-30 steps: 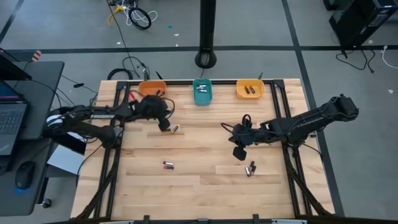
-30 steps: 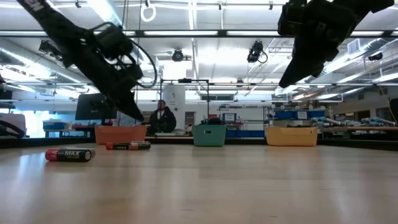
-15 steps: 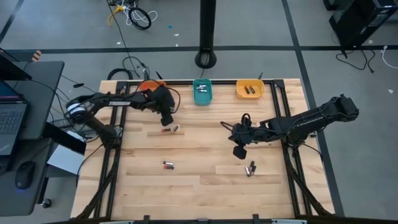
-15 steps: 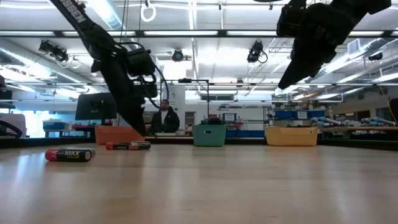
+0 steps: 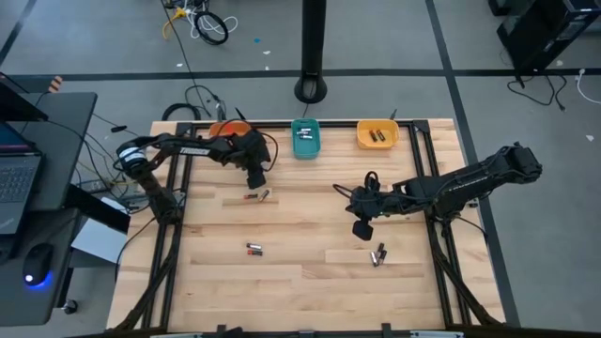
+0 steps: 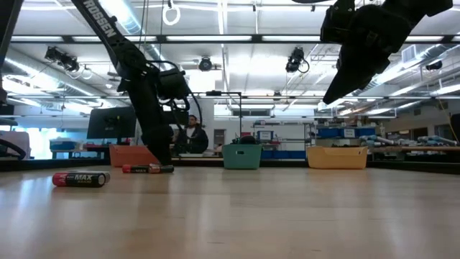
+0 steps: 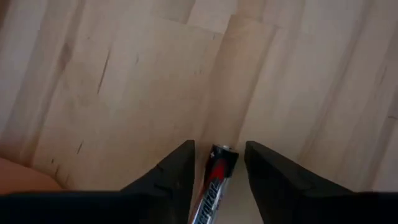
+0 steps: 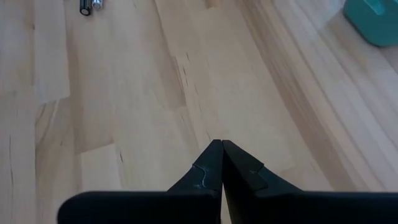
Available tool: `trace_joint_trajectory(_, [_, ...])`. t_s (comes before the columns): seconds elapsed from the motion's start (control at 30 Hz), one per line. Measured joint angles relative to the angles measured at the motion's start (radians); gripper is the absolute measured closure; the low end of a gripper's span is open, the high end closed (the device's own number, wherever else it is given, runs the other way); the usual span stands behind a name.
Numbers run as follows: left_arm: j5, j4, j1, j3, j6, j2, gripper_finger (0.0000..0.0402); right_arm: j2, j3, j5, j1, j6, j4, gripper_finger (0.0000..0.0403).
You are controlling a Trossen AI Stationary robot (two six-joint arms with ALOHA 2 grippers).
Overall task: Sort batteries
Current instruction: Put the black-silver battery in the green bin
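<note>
My left gripper is open and points down at the far left of the wooden table. A red, black and silver battery lies flat on the wood between its fingertips, with a gap on each side. This battery has a silver battery right beside it. Another red-black battery lies near the middle, and three more batteries lie to the right. My right gripper is shut, touches nothing and hangs above the table's middle right.
Three bins stand along the far edge: an orange bin partly behind my left arm, a teal bin and a yellow bin with batteries in them. A person sits in the room beyond the table. Bare wood fills most of the near half.
My left gripper has gone down and a little toward the table's right edge, onto the red-black battery, and has opened. Its arm has swung round behind it. The battery has not moved.
</note>
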State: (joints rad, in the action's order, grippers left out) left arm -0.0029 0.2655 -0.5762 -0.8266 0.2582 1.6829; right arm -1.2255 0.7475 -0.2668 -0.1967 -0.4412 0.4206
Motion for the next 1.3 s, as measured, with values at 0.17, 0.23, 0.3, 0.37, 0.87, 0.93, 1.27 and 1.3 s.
trace_joint_trajectory(0.17, [0.014, 0.045, 0.002, -0.02, 0.034, 0.014, 0.0316, 0.0, 0.0, 0.0, 0.0, 0.0, 0.0, 0.0386])
trace_joint_trajectory(0.23, [0.009, 0.064, 0.008, -0.026, 0.053, 0.015, 0.0346, 0.0, 0.0, 0.0, 0.0, 0.003, 0.0, 0.0386])
trace_joint_trajectory(0.3, [0.0, 0.084, 0.015, -0.037, 0.06, 0.015, 0.0357, 0.0, 0.0, 0.0, 0.0, 0.009, 0.001, 0.0387])
trace_joint_trajectory(0.37, [-0.019, 0.101, 0.026, -0.053, 0.068, 0.016, 0.0357, 0.0, 0.0, 0.0, 0.0, 0.018, 0.0, 0.0388])
trace_joint_trajectory(0.87, [-0.011, 0.21, 0.036, -0.372, 0.028, 0.026, 0.0357, 0.0, 0.0, 0.003, 0.0, 0.026, 0.004, 0.0388])
trace_joint_trajectory(0.93, [0.006, 0.207, 0.023, -0.439, 0.03, 0.041, 0.0357, 0.0, 0.0, 0.003, 0.0, 0.026, 0.004, 0.0386])
trace_joint_trajectory(1.27, [0.18, 0.209, -0.016, -0.806, 0.079, 0.317, 0.0357, 0.0, 0.0, 0.003, 0.0, 0.025, 0.014, 0.0387])
trace_joint_trajectory(1.3, [0.198, 0.219, -0.019, -0.842, 0.082, 0.347, 0.0357, 0.0, 0.0, 0.003, 0.0, 0.021, 0.015, 0.0386])
